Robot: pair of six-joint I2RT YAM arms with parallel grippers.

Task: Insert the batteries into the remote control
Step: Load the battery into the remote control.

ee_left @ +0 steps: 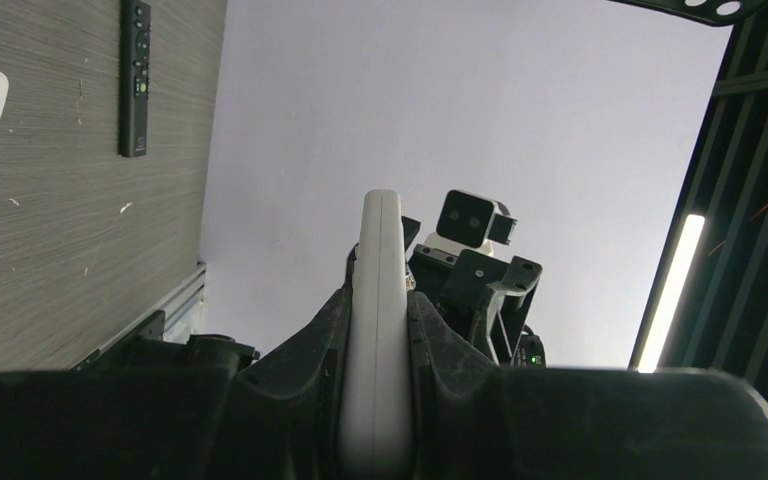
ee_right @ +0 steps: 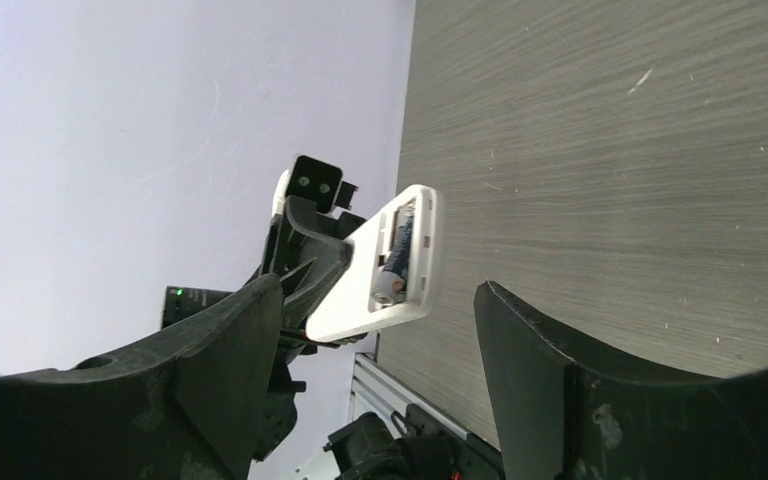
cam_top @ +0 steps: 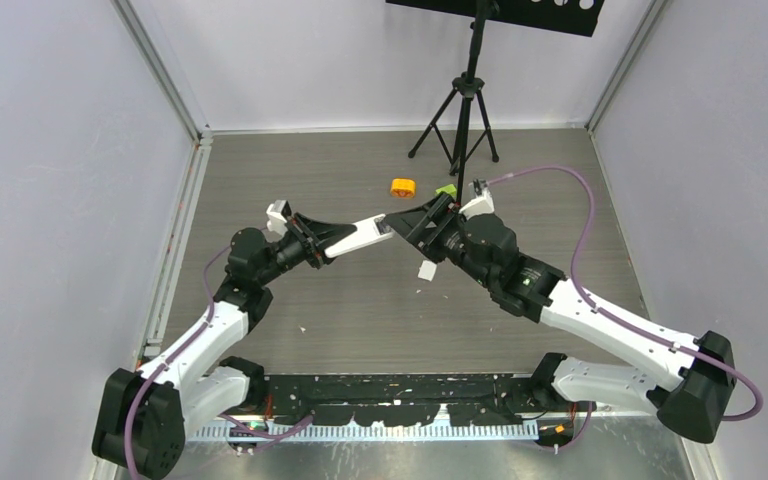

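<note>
Looking from above, the left gripper [cam_top: 332, 240] clenches the white remote [cam_top: 368, 232] in mid-air over the middle of the table [cam_top: 360, 320], with the right gripper [cam_top: 412, 222] just beside its right tip. From the left wrist, the remote stands edge-on between the fingers [ee_left: 310, 350]. From the right wrist, the jaws gape, holding nothing, and face the open compartment [ee_right: 407, 250] where a battery [ee_right: 391, 284] sits (uncovered, it seems); tilting the remote could spill it.
</note>
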